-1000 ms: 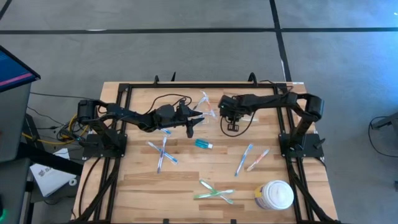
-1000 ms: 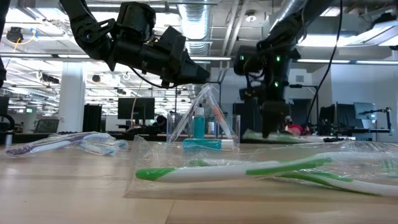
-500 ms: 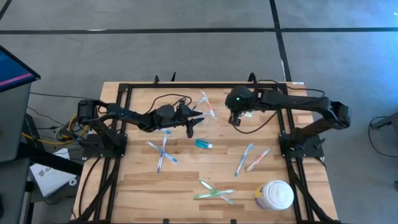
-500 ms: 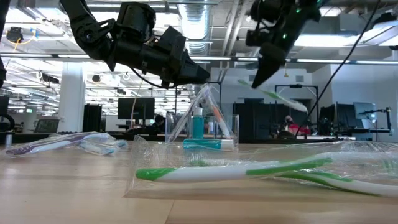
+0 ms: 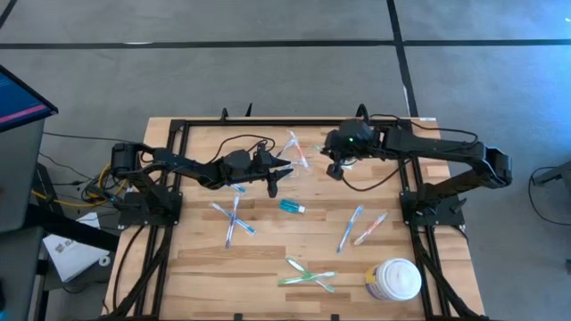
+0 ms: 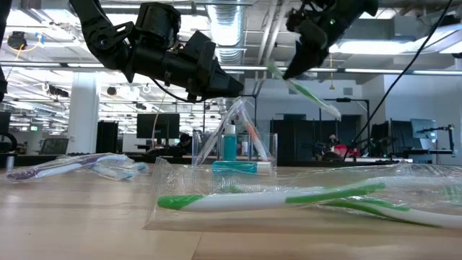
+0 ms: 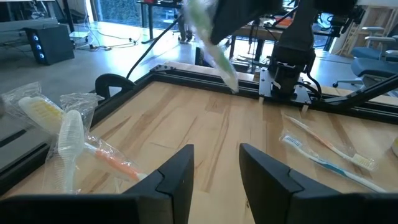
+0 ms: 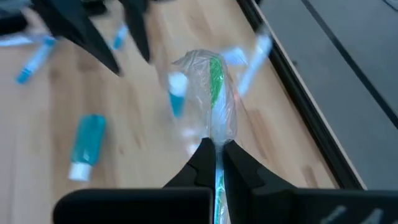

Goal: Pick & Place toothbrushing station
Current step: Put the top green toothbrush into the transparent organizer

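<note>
Grey floor surrounded a wooden counter (image 5: 268, 259) framed by black rails in the high view. At lower right of that frame stood a white round lidded jar (image 5: 393, 279). Across the upper centre, the left pincer (image 5: 278, 175) hung with its fingers spread and nothing between them, while the right pincer (image 5: 332, 166), just right of centre, was pinched on a green toothbrush in clear wrap (image 8: 215, 93), lifted clear of the boards; in the low view it slanted down from the upper middle. A clear holder with brushes (image 5: 294, 149) sat at upper centre between the two pincers. Lower centre held two crossed green toothbrushes (image 5: 308, 276), left of centre crossed blue toothbrushes (image 5: 232, 218), and mid-frame a small teal tube (image 5: 292, 207).
</note>
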{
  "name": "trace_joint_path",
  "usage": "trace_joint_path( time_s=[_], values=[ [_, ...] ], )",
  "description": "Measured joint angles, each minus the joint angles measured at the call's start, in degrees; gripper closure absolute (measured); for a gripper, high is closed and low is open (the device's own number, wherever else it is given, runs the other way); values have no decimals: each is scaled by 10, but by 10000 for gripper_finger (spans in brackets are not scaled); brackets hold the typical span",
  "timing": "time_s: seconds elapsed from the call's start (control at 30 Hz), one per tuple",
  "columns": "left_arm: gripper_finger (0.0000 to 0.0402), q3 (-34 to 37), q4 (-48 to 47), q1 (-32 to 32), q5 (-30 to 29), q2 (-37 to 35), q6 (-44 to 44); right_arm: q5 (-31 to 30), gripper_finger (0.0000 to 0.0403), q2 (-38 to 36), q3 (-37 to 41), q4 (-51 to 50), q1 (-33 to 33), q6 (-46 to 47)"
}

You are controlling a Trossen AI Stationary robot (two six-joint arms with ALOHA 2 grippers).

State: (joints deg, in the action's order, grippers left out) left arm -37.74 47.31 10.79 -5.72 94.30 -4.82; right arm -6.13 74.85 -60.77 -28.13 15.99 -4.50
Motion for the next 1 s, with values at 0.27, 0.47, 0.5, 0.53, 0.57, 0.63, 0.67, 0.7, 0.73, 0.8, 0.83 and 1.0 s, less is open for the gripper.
trace_joint_path(
  time_s=[0.27, 0.47, 0.5, 0.53, 0.57, 0.63, 0.67, 0.7, 0.73, 0.8, 0.83, 1.0],
  values=[
    [280, 0, 0, 0, 0, 0, 0, 10, 403, -4, 0, 65, -25, -4],
    [280, 0, 0, 0, 0, 0, -1, 45, 403, -13, 0, 116, -33, -6],
    [280, 0, 0, 0, 0, 0, -1, 47, 403, -15, 0, 128, -36, -9],
    [280, 0, 0, 0, 0, 0, -3, 48, 403, -18, 0, 133, -40, -14],
    [280, 0, 0, 0, 1, 0, -10, 48, 403, -20, 0, 137, -44, -19],
    [280, 0, 1, 0, 13, 0, -31, 48, 403, -21, 0, 148, -53, -32],
    [280, 0, 1, 2, 21, 0, -36, 48, 403, -22, 0, 155, -60, -42],
    [280, 0, 2, 2, 30, 0, -43, 47, 403, -22, 0, 163, -68, -52],
    [280, 0, 3, 2, 37, 0, -46, 42, 403, -22, 0, 173, -76, -61],
    [280, 0, 4, 2, 44, 0, -47, 24, 403, -22, 0, 190, -94, -80],
    [280, 0, 4, 2, 45, 0, -47, 13, 403, -22, 0, 197, -104, -95],
    [280, 0, 4, 2, 61, 0, -69, -33, 403, -22, 0, 207, -157, -175]
  ],
)
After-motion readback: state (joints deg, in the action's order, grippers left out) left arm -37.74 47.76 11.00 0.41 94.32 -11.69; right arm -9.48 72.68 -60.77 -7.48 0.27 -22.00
